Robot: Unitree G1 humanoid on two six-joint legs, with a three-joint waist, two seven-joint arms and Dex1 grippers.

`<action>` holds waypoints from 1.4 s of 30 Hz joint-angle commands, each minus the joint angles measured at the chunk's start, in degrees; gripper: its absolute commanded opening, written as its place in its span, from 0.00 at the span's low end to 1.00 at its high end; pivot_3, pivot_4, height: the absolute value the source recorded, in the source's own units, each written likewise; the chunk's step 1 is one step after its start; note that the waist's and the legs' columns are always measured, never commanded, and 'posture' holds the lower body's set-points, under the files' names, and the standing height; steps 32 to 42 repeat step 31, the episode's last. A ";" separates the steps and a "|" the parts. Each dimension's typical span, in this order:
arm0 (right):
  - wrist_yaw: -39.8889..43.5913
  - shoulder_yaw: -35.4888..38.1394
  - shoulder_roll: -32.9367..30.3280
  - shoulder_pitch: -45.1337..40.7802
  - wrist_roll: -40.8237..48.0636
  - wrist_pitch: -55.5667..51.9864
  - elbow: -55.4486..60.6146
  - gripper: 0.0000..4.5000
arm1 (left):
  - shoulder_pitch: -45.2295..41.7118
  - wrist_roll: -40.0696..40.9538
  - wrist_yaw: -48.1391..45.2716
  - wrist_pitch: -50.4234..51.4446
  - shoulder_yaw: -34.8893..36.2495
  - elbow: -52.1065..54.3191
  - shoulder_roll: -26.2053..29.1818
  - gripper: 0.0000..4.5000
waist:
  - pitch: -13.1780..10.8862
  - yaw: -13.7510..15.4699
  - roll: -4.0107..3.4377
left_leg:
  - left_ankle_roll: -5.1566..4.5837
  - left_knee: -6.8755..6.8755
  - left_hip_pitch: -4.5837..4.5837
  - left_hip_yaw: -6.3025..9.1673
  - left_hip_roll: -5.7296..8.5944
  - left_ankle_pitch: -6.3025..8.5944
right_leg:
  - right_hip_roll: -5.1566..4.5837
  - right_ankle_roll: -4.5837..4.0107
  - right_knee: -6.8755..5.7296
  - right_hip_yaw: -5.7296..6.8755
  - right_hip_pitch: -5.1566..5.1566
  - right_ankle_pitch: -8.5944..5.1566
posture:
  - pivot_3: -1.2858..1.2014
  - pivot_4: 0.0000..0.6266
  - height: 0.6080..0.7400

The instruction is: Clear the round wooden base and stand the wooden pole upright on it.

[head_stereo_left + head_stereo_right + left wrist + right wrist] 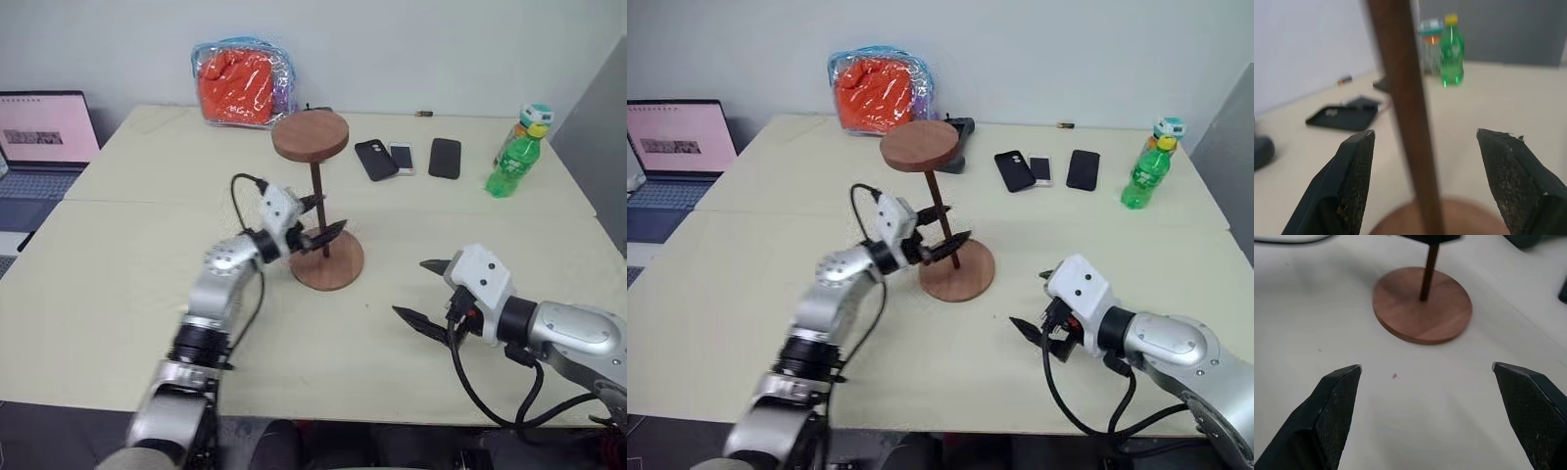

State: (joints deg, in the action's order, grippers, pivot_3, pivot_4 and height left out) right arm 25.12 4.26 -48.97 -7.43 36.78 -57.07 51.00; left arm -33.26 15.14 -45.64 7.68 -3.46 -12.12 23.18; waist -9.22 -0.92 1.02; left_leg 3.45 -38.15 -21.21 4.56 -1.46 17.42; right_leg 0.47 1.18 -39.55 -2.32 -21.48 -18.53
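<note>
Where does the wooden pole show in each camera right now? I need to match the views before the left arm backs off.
Left eye: wooden pole stands centre, between the open left gripper fingers.
Right eye: pole centre, slightly left.
Left wrist: pole runs top to bottom, close between the fingers.
Right wrist: its lower end at top centre.
Shared landmark: the round wooden base under the pole.

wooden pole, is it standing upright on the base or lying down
Upright. The wooden pole rises from the middle of the round wooden base, disc end on top, between the open left gripper fingers.
</note>
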 commanded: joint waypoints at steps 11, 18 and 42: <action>9.13 2.74 -5.30 0.10 -6.84 10.43 -8.80 1.00 | -2.28 2.33 -8.13 18.11 0.56 10.36 12.51 0.77 | -0.06 -0.10 0.01 | 0.00 0.08 -0.04 0.01 -0.04 0.00 | -0.02 0.00 0.13 -0.02 -0.01 0.00 | 0.52 0.24 1.00; 16.14 6.26 -7.47 -1.04 -5.95 15.04 -12.94 1.00 | 0.31 7.66 -16.38 27.50 4.20 13.57 23.18 0.77 | -0.16 -0.62 -0.03 | 0.00 0.10 -0.04 0.00 -0.07 0.00 | -0.02 -0.01 0.13 -0.02 -0.03 0.00 | 0.52 0.24 1.00; 27.04 16.70 -10.62 -5.12 6.36 13.58 -16.42 1.00 | 7.11 7.78 -21.89 24.62 12.01 10.10 36.12 0.77 | -0.48 -0.52 -0.20 | -0.02 0.13 -0.05 -0.01 -0.16 0.01 | -0.08 -0.01 0.15 -0.02 -0.03 -0.01 | 0.52 0.24 1.00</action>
